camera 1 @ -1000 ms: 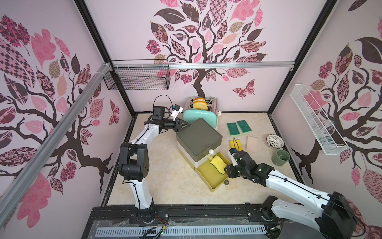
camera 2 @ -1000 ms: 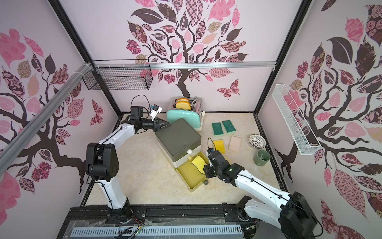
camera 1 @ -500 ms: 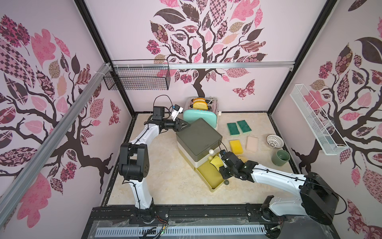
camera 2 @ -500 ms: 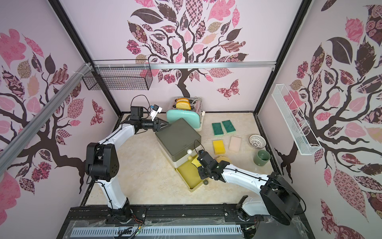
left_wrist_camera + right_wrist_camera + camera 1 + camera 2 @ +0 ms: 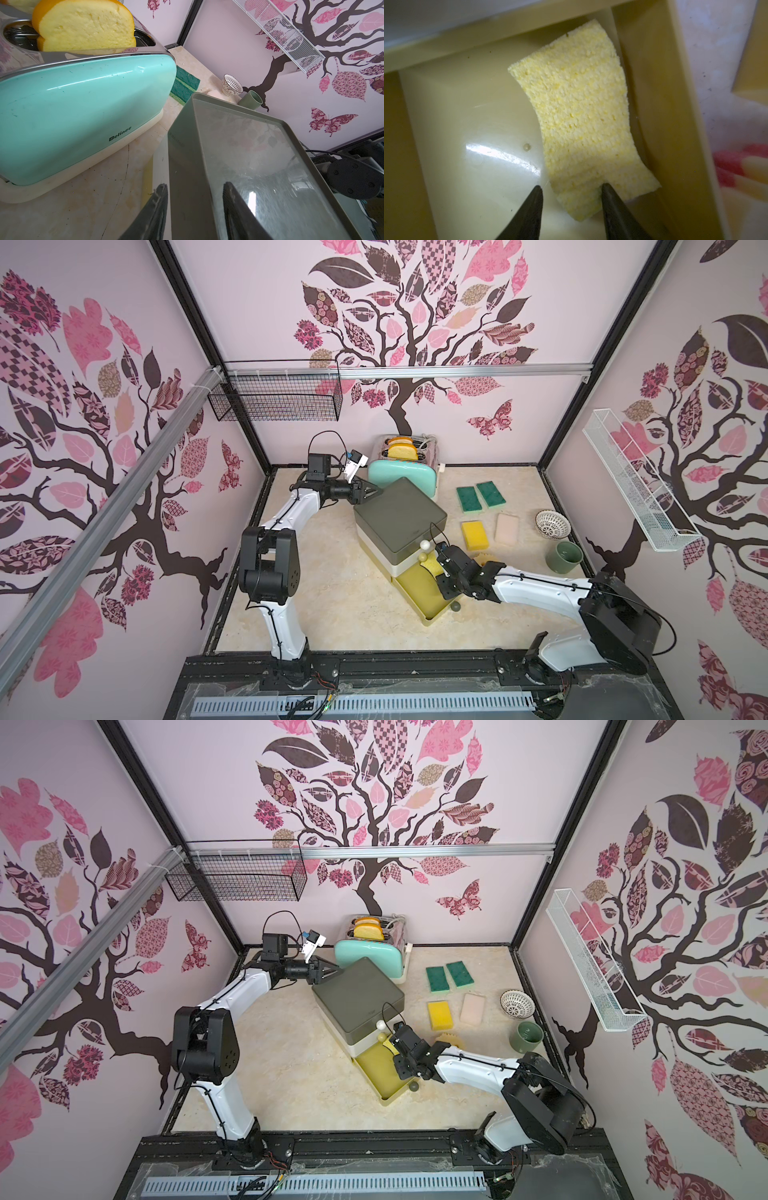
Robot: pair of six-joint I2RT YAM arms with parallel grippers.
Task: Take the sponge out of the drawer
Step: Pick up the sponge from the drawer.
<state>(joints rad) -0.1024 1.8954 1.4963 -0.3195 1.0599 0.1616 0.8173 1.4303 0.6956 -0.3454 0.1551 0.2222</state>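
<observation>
The pale yellow sponge (image 5: 581,116) lies in the pulled-out yellow drawer (image 5: 417,599), against its side wall (image 5: 654,83). In both top views only a sliver of the sponge (image 5: 432,567) (image 5: 387,1044) shows beside my right wrist. My right gripper (image 5: 571,185) is down inside the drawer and open. One finger rests on the sponge's near corner, the other stands over the bare drawer floor. My left gripper (image 5: 195,184) (image 5: 372,492) is open at the rear rim of the drawer unit's dark olive top (image 5: 399,510).
A mint toaster (image 5: 405,475) with bread stands behind the unit. On the floor to the right lie two green sponges (image 5: 480,495), a yellow one (image 5: 473,534) and a pink one (image 5: 506,528). A patterned bowl (image 5: 552,524) and a green cup (image 5: 564,556) are further right.
My right arm has swung in from the drawer's right side and lowered its gripper into the drawer over the sponge. The left arm has not moved.
</observation>
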